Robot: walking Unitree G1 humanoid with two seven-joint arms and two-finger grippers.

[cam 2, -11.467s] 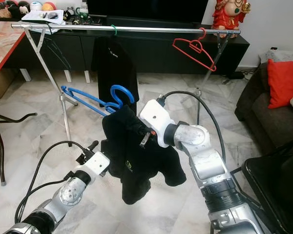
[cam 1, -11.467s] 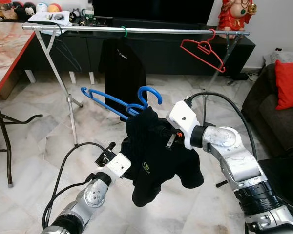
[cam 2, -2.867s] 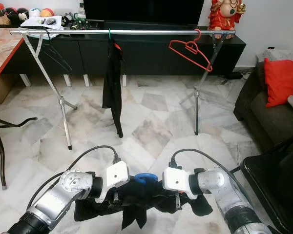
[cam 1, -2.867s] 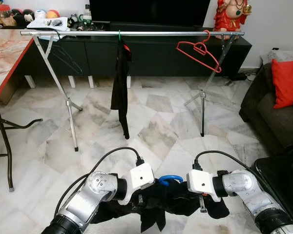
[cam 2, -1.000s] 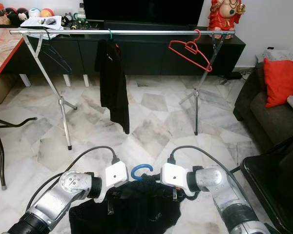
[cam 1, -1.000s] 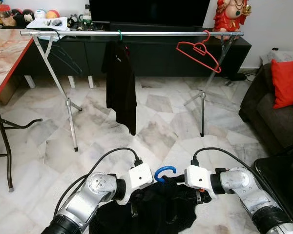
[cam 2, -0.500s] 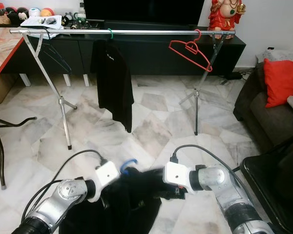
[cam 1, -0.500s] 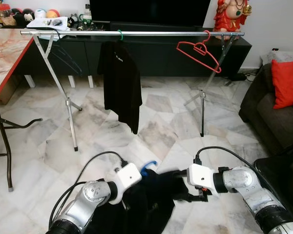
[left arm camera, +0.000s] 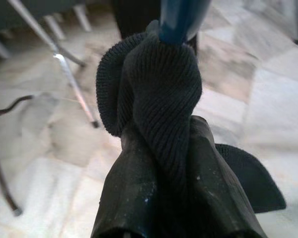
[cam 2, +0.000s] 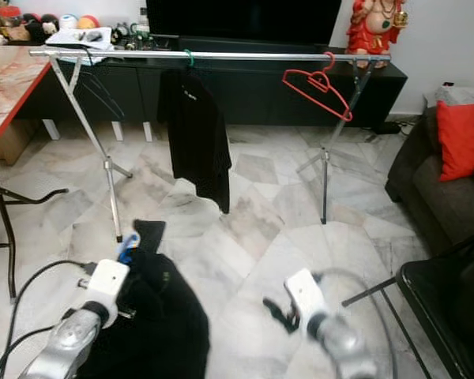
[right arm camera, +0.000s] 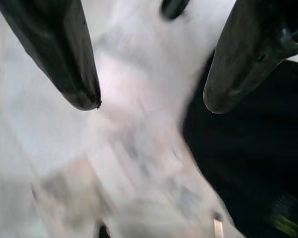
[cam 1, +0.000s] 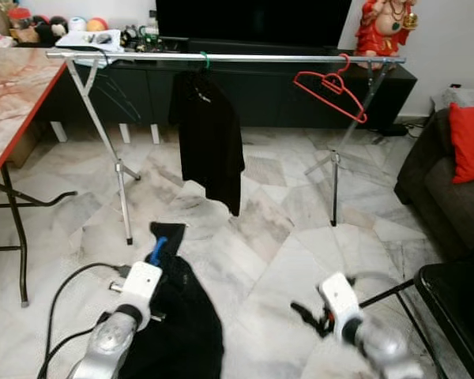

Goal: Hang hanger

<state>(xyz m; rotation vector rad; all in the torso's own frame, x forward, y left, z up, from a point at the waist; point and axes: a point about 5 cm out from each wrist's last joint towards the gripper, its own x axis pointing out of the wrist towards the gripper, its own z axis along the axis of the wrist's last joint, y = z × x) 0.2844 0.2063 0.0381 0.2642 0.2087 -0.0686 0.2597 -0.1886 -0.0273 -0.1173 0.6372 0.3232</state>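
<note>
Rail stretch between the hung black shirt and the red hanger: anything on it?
Bare. In the left eye view, the silver rail carries nothing between the black shirt and red plastic hanger.

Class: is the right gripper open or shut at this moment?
Open. The right gripper shows its two black fingers standing wide apart, with blurred marble floor between them and nothing held.

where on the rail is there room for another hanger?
The rail is bare between the black shirt and the red hanger, and between the dark hanger near its left end and the shirt. It is tighter right of the red hanger, near the end. The left gripper, jaws shut, holds the blue hanger and dark garment.
</note>
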